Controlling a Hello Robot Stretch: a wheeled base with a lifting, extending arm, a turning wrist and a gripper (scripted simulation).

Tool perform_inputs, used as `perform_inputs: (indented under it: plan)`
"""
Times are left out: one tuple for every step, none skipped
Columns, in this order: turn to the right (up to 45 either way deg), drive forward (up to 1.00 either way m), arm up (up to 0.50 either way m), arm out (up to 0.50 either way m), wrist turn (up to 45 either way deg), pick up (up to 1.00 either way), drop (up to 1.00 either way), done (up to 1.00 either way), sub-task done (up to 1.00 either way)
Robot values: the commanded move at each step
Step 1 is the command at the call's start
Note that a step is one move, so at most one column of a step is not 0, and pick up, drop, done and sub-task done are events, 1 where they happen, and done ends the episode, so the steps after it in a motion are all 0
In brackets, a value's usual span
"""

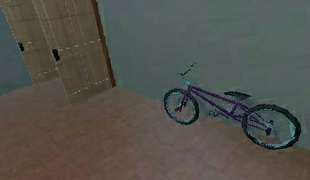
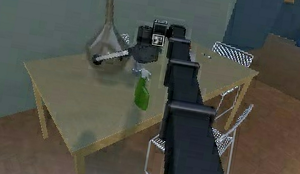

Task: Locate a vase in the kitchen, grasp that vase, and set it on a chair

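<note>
Since the vase (image 2: 98, 38) stands on the table (image 2: 63, 111), locating looks done; lifting and chair placement remain.
Arm (image 2: 189, 112): dark square bar, lower centre.
Chair (image 2: 228, 139): white wire, lower right.
Table: pale flat wood.
Gripper (image 2: 102, 60): upper centre, at the vase; spread and hold cannot be told.
Vase: clear glass, bulbous, slim neck.

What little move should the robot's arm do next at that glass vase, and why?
Probably lift the arm slightly. The gripper is by the vase at the table, and I cannot tell whether it holds it. A small lift would show that, and clear the green bottle before going to the white chair.
</note>
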Motion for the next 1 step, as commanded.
perform_inputs:
  plan:
    - [0.0,0.00,0.00,0.00,-45.0,0.00,0.00,0.00,0.00]
